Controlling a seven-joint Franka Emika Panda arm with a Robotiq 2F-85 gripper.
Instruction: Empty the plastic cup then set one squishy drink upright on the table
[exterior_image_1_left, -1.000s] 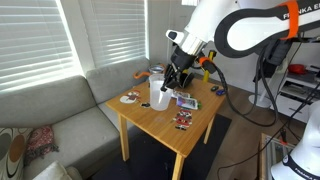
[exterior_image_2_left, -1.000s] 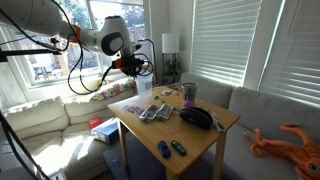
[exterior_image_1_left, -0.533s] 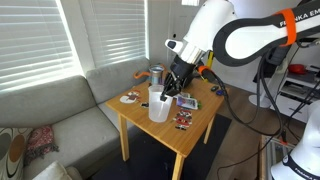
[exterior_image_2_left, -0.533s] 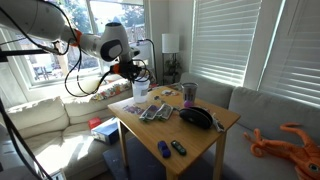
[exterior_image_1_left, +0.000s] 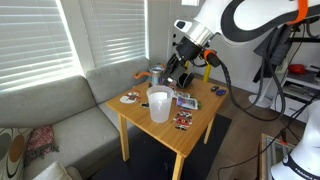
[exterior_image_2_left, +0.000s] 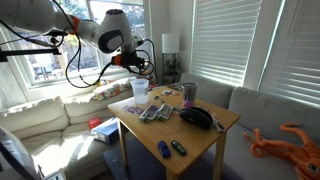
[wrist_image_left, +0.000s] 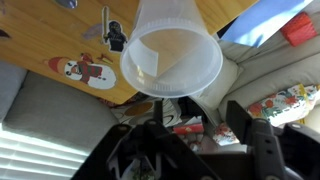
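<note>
The plastic cup stands upright on the table near the sofa-side edge. From above, the wrist view shows its round rim and whitish inside. My gripper hangs above and just behind the cup, clear of it. Its two dark fingers stand wide apart in the wrist view, with nothing between them. A small dark piece lies on the wood beside the cup; I cannot tell whether it is the squishy drink. A small purple-blue object lies low at the table's front.
Flat packets lie scattered on the tabletop. A short silvery cylinder stands at the back. A dark bundle sits on one corner. A grey sofa borders the table.
My gripper has let go of the cup and opened wide. It has risen up and back while the cup stays standing on the table.
</note>
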